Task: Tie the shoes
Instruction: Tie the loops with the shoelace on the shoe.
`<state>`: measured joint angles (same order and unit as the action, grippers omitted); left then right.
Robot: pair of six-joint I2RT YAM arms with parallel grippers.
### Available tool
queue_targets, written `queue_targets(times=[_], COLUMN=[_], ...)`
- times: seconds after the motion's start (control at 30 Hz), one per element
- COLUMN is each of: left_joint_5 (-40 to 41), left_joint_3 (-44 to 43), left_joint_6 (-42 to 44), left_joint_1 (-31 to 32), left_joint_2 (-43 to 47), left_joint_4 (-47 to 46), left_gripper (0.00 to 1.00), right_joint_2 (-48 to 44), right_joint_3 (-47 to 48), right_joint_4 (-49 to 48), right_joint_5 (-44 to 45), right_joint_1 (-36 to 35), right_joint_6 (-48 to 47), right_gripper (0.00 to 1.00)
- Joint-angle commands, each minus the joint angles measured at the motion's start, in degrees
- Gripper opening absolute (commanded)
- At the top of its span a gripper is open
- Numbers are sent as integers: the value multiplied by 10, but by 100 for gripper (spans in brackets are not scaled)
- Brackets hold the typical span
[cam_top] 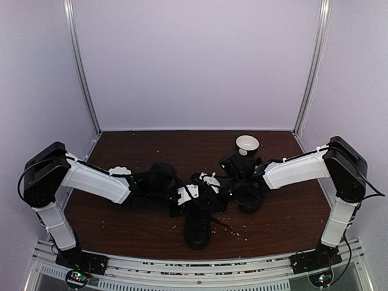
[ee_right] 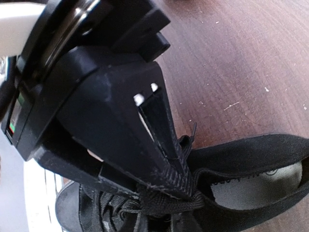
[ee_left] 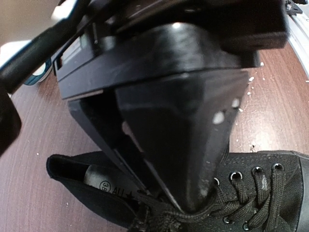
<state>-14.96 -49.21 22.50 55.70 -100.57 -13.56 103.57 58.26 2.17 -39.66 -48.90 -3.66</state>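
Note:
One black shoe [cam_top: 197, 229] lies at the middle of the table, toe toward the near edge. A second shoe [cam_top: 250, 199] sits to its right, partly hidden by the right arm. Both grippers meet over the middle shoe's laces. In the left wrist view my left gripper [ee_left: 186, 209] is shut on a black lace [ee_left: 212, 207] at the top eyelets of the shoe [ee_left: 270, 193]. In the right wrist view my right gripper [ee_right: 190, 193] pinches a lace [ee_right: 169, 203] beside the shoe's opening [ee_right: 251, 159], its fingers nearly together.
A white paper cup [cam_top: 247, 144] stands behind the right gripper at the back of the brown table [cam_top: 121, 218]. Pale crumbs [cam_top: 233, 227] are scattered near the shoe. White walls and metal posts close in the back and sides.

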Motion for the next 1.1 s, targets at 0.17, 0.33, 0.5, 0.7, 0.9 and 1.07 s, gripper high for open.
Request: queue_targets(times=[0.17,0.33,0.5,0.7,0.9,1.07], left_joint_5=[-10,-10,-10,-10,-21,-66], left_joint_3=[-5,1,2,3,2,0], left_joint_6=[-10,-11,-11,-10,-10,9], left_joint_1=[-4,-7,-7,-7,-9,-24], left_joint_2=[-2,0,-1,0,24,58], left_joint_4=[-29,-28,-25,-19,-8,61], left_gripper=[11,13,11,11,41,52], right_joint_2=[-27,-63,-72,-75,-62,-60], right_joint_3=[-10,-30,-40,-38,-24,-18], right_joint_4=[-16,-20,-19,-4,23,37], right_joint_5=[68,67,59,46,20,17], right_joint_1=[0,7,9,12,14,14], right_joint_6=[5,12,19,19,9,2], right_gripper=[0,0,0,0,0,0])
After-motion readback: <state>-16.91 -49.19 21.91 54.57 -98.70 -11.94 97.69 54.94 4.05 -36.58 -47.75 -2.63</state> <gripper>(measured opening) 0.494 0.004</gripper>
